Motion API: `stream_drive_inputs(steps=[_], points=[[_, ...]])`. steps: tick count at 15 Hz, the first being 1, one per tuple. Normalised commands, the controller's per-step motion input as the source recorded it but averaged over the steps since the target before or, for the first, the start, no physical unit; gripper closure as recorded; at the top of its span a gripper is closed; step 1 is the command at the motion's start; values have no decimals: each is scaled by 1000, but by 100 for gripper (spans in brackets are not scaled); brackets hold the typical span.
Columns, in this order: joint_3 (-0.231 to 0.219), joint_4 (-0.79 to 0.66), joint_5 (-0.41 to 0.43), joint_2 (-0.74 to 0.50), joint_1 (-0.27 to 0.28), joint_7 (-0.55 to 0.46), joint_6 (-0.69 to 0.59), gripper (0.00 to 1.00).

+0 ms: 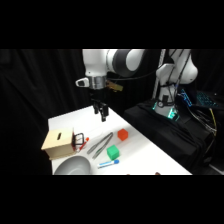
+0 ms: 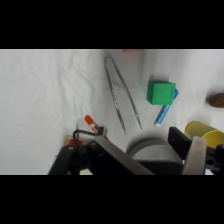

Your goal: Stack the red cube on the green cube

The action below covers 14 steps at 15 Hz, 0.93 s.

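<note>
The red cube (image 1: 123,134) sits on the white table (image 1: 145,155), right of the metal tongs (image 1: 100,145). In the wrist view only a sliver of the red cube (image 2: 134,50) shows at the top edge. The green cube (image 1: 113,152) stands nearer the front, just below the red one and apart from it. In the wrist view the green cube (image 2: 161,93) lies right of the tongs (image 2: 122,95). My gripper (image 1: 103,114) hangs above the table's back part, up and left of both cubes. It is open (image 2: 157,160), with nothing between its fingers.
A tan box (image 1: 59,142) stands at the left with a small black and red item (image 1: 80,141) beside it. A grey bowl (image 1: 72,165) sits at the front left. A blue-tipped stick (image 1: 109,163) lies just below the green cube. A yellow object (image 2: 205,131) shows at the wrist view's right.
</note>
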Motion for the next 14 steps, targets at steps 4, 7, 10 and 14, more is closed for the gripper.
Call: stream_drive_inputs(steps=[4, 7, 10, 14], points=[[32, -64, 24, -46, -19, -4, 30, 0], [42, -250, 18, -191, 1, 24, 109, 0], [44, -377, -2, -268, 20, 57, 193, 0], [31, -427, 6, -261, 15, 55, 287, 0]])
